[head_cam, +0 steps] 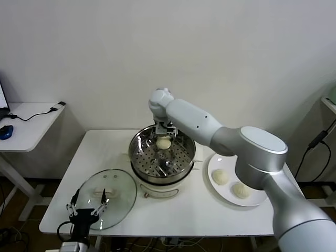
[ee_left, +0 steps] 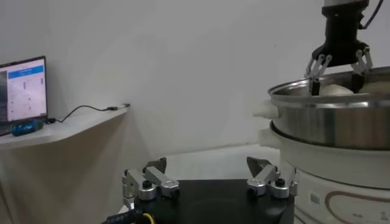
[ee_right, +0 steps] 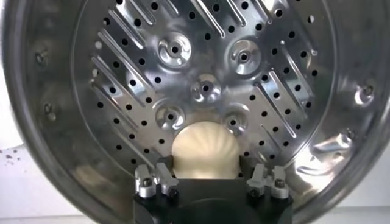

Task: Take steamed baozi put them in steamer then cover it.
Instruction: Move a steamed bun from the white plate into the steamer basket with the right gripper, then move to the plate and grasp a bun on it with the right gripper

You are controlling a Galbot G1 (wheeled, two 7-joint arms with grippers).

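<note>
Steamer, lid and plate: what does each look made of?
Steamer: polished stainless steel by its mirror-like sheen and punched holes, on a white, probably plastic base. Lid: clear glass, the table showing through. Plate: glossy white, ceramic or melamine; cannot tell.

Directly below my right gripper (ee_right: 209,182), whose fingers are bright metal with black tips, I see the round polished stainless-steel steamer (head_cam: 137,147), its perforated tray mirror-glossy. Between the spread fingers sits a matt, smooth cream-white dough bun (ee_right: 205,150). Under my left gripper (head_cam: 87,202) lies a clear glossy glass lid (head_cam: 116,193) on the matt white table (head_cam: 173,215).
</note>
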